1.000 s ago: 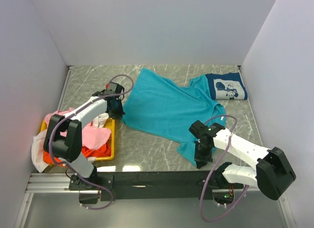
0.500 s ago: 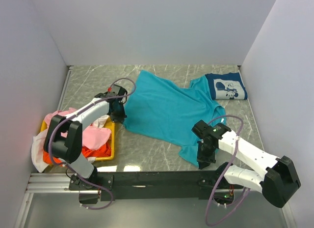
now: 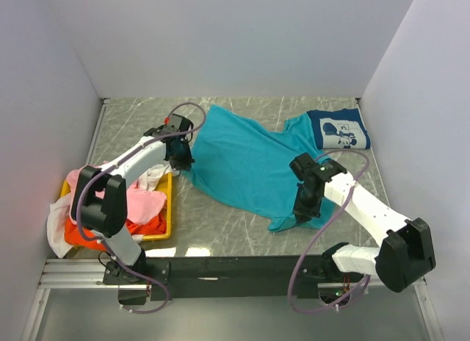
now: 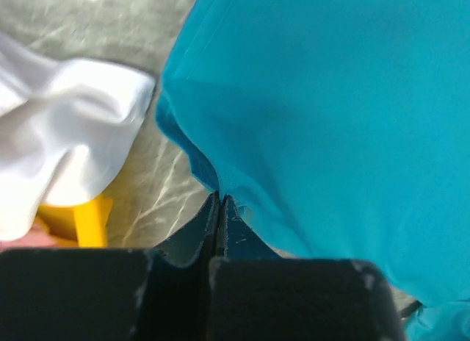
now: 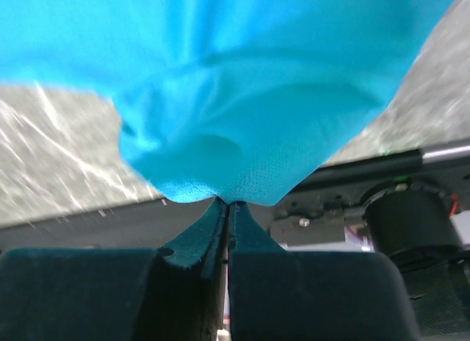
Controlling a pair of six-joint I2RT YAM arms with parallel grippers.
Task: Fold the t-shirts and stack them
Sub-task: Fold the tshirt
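Cloth of the teal t-shirt (image 3: 253, 161) lies spread across the middle of the grey marbled table (image 3: 220, 220), its body mostly flat with soft creases. Its far right sleeve reaches up to the folded navy t-shirt (image 3: 339, 128) with white cartoon print, which sits in the far right corner. The left gripper (image 3: 181, 157) has its jaws pressed together on the teal shirt's left edge; the left wrist view shows the fabric pinched right at the fingertips. The right gripper (image 3: 302, 210) is clamped on the shirt's near right part, where the cloth gathers into a bunch at the closed tips. To the left, a yellow tray (image 3: 168, 209) at the table's near left holds a loose heap of pink (image 3: 143, 203), orange (image 3: 149, 226) and white (image 3: 56, 222) tees, some spilling over its rim. A fold of white cloth lies just beside the teal shirt's pinched edge.
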